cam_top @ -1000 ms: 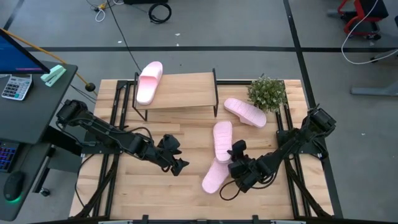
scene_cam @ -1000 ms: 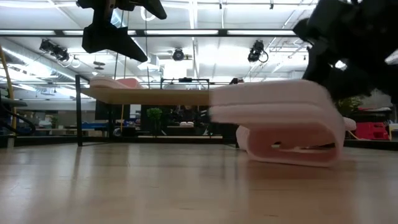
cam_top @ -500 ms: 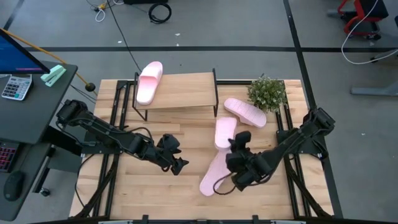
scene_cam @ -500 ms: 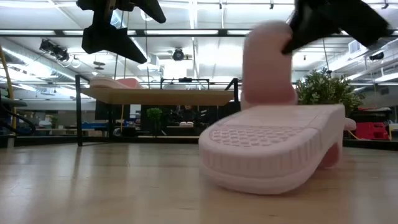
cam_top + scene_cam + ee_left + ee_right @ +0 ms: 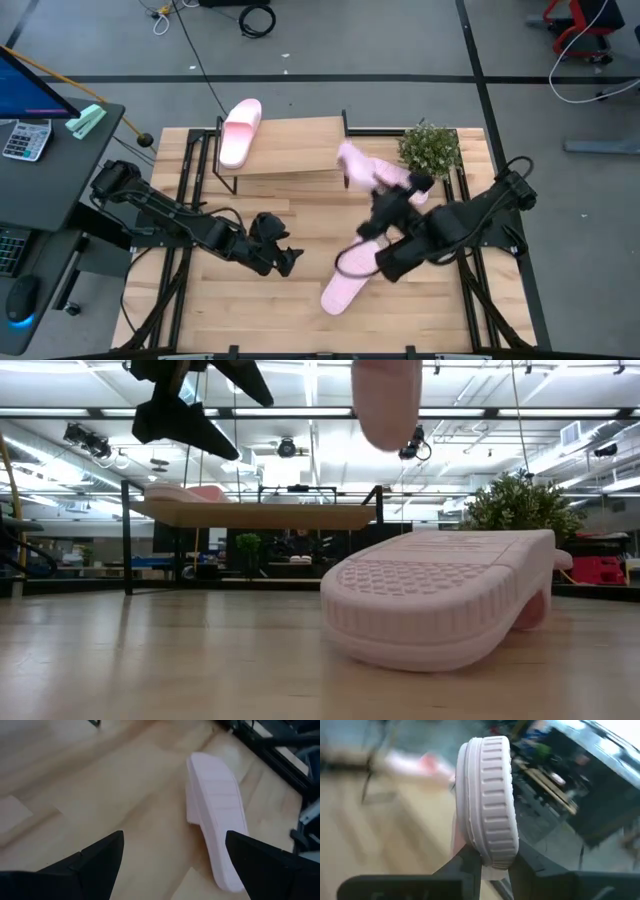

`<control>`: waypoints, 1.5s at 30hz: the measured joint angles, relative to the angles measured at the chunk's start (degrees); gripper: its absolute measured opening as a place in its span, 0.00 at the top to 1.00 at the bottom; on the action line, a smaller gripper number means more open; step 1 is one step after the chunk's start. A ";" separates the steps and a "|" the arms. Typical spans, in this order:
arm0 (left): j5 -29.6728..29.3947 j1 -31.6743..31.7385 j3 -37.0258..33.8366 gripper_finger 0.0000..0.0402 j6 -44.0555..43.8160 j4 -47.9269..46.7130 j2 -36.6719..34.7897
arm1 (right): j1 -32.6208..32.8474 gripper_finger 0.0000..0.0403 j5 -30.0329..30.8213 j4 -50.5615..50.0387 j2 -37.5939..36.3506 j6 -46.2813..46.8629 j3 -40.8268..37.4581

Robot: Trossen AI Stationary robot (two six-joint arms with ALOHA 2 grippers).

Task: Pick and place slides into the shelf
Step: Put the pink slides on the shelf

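Four pale pink foam slides show from above. One (image 5: 240,132) lies on the left end of the small shelf (image 5: 290,146) with its light wood plank top and thin black frame. One (image 5: 345,287) rests on the wooden tabletop (image 5: 200,310) near the front. One (image 5: 398,176) lies beside the green potted plant (image 5: 430,148). The fourth (image 5: 355,163) is lifted by the right gripper (image 5: 385,197), clamped on it, just off the shelf's right edge. The shelf's middle and right stand bare. The left gripper (image 5: 282,257) hovers spread wide over the open left-centre wood.
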 joint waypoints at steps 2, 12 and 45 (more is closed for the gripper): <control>-2.88 -0.79 0.00 0.12 -1.08 -0.32 0.00 | -0.88 0.83 2.86 -3.38 -0.05 9.48 2.92; -10.80 -3.67 0.00 0.12 -6.53 -5.05 0.00 | -3.96 0.83 11.36 -3.08 -3.71 38.00 1.33; -30.61 -0.10 -21.76 0.12 -2.14 60.86 -9.01 | -0.78 0.84 13.07 16.16 -3.82 39.78 1.27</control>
